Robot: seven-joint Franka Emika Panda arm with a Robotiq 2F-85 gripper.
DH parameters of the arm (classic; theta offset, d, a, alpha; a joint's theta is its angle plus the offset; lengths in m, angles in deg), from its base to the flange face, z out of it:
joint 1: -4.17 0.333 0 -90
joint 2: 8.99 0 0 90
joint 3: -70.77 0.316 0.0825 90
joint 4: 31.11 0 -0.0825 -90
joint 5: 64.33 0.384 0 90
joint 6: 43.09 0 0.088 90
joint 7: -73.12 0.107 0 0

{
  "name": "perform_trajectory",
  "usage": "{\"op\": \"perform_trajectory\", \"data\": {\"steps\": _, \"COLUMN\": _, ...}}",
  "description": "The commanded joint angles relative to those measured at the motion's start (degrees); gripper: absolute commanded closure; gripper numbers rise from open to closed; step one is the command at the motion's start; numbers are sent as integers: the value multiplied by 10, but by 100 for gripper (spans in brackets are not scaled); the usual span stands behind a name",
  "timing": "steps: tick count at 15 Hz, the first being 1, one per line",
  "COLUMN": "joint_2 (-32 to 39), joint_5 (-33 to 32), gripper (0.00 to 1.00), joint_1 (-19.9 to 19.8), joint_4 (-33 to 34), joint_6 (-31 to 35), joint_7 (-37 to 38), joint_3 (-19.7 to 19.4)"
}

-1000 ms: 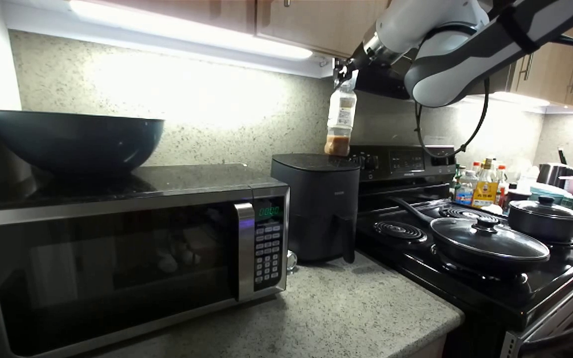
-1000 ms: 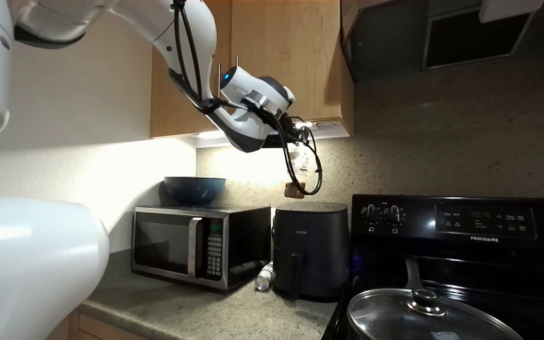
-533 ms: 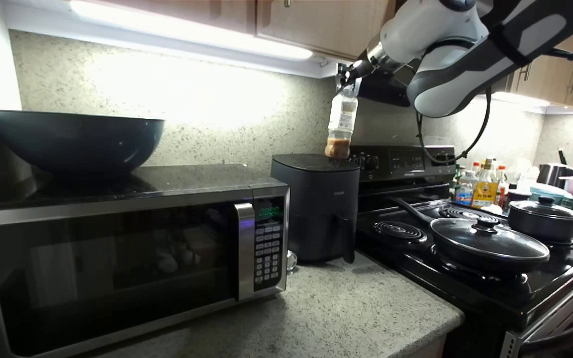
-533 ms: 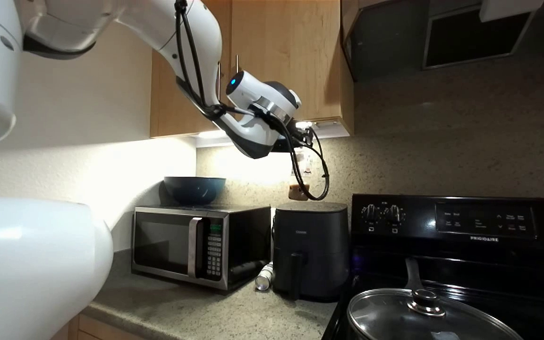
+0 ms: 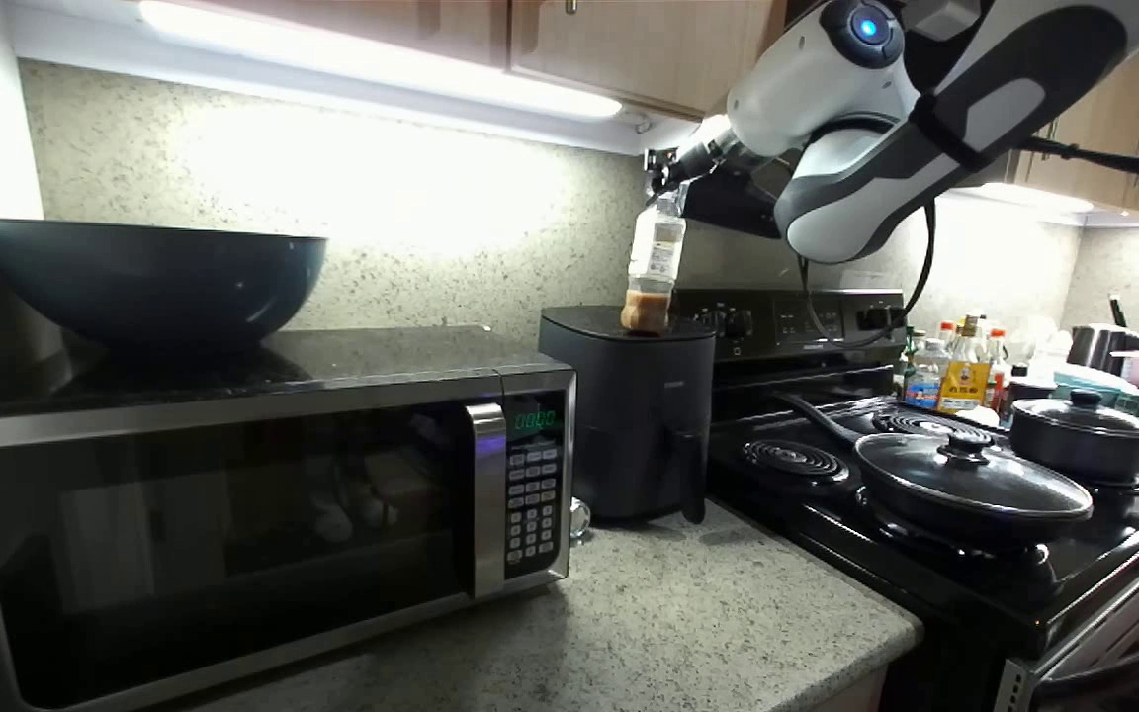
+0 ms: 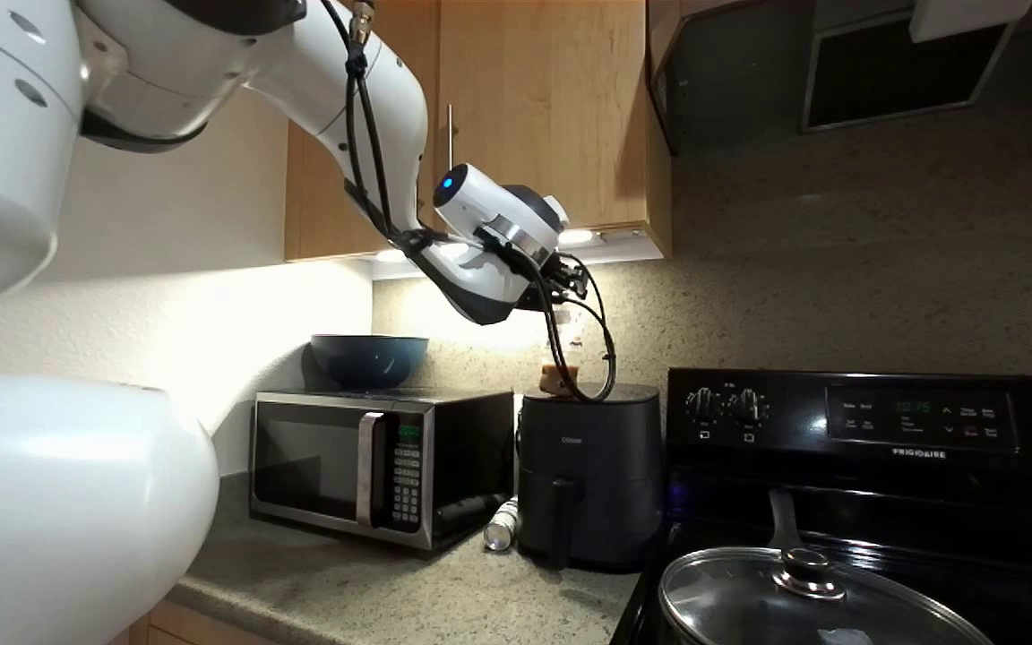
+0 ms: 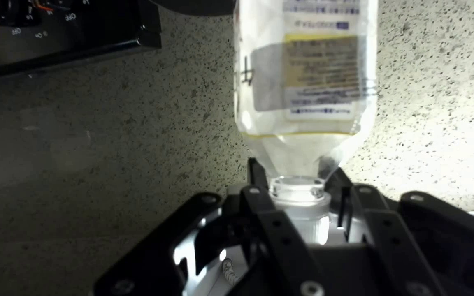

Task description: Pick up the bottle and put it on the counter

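I have the bottle (image 5: pixel 657 252) by its neck: my hand (image 7: pixel 296 181) is closed partway, its fingers (image 7: pixel 257 174) on either side, the white cap (image 7: pixel 303 209) set back between them. The bottle hangs cap up, slightly tilted, well above the worktop (image 5: pixel 728 613). Its base is right by the top of the air fryer (image 5: pixel 629 425); I can't tell whether they touch. Brown liquid (image 5: pixel 645 312) lies in its bottom part, as both exterior views show me; the wrist view gives me the label (image 7: pixel 319 74) and the grip.

The air fryer stands at the worktop's stove-side edge, near the microwave (image 5: pixel 233 534), which carries a bowl (image 5: pixel 149 282) whose inside is hidden from me. A small jar (image 6: pixel 500 528) lies between the two, back from the worktop's front edge, contents unclear. On the stove (image 5: pixel 985 593), a pan (image 5: pixel 955 526) under a glass lid (image 5: pixel 911 475) shows in both exterior views; a lidded pot (image 5: pixel 1074 445) and a cluster of bottles (image 5: pixel 965 376) I get in an exterior view alone. In an exterior view cables (image 6: pixel 610 356) partly cover the bottle.
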Motion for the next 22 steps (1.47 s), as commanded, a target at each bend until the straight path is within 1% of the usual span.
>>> {"op": "perform_trajectory", "data": {"steps": 1, "joint_2": 24, "joint_5": 15, "gripper": 88, "joint_1": -62, "joint_4": 28, "joint_6": 15, "joint_7": -5, "joint_3": 55}}
{"op": "perform_trajectory", "data": {"steps": 3, "joint_2": 24, "joint_5": 12, "gripper": 88, "joint_1": -87, "joint_4": 40, "joint_6": 5, "joint_7": -8, "joint_3": 82}}
{"op": "perform_trajectory", "data": {"steps": 4, "joint_2": 25, "joint_5": 10, "gripper": 38, "joint_1": -94, "joint_4": 46, "joint_6": -2, "joint_7": -9, "joint_3": 91}}
{"op": "perform_trajectory", "data": {"steps": 5, "joint_2": 25, "joint_5": 8, "gripper": 38, "joint_1": -103, "joint_4": 50, "joint_6": -7, "joint_7": -10, "joint_3": 101}}
{"op": "perform_trajectory", "data": {"steps": 7, "joint_2": 21, "joint_5": 4, "gripper": 26, "joint_1": -116, "joint_4": 55, "joint_6": -8, "joint_7": -14, "joint_3": 120}}
{"op": "perform_trajectory", "data": {"steps": 10, "joint_2": 15, "joint_5": -3, "gripper": 6, "joint_1": -122, "joint_4": 60, "joint_6": -10, "joint_7": -18, "joint_3": 136}}
{"op": "perform_trajectory", "data": {"steps": 12, "joint_2": 6, "joint_5": -6, "gripper": 0, "joint_1": -122, "joint_4": 59, "joint_6": -13, "joint_7": -22, "joint_3": 147}}
{"op": "perform_trajectory", "data": {"steps": 14, "joint_2": 0, "joint_5": -11, "gripper": 0, "joint_1": -118, "joint_4": 61, "joint_6": -19, "joint_7": -26, "joint_3": 153}}
{"op": "perform_trajectory", "data": {"steps": 15, "joint_2": 16, "joint_5": -2, "gripper": 0, "joint_1": -113, "joint_4": 60, "joint_6": -4, "joint_7": -6, "joint_3": 138}}
{"op": "perform_trajectory", "data": {"steps": 18, "joint_2": 15, "joint_5": -2, "gripper": 0, "joint_1": -113, "joint_4": 64, "joint_6": -7, "joint_7": -8, "joint_3": 143}}
{"op": "perform_trajectory", "data": {"steps": 22, "joint_2": 13, "joint_5": -4, "gripper": 0, "joint_1": -109, "joint_4": 61, "joint_6": -13, "joint_7": -8, "joint_3": 140}}
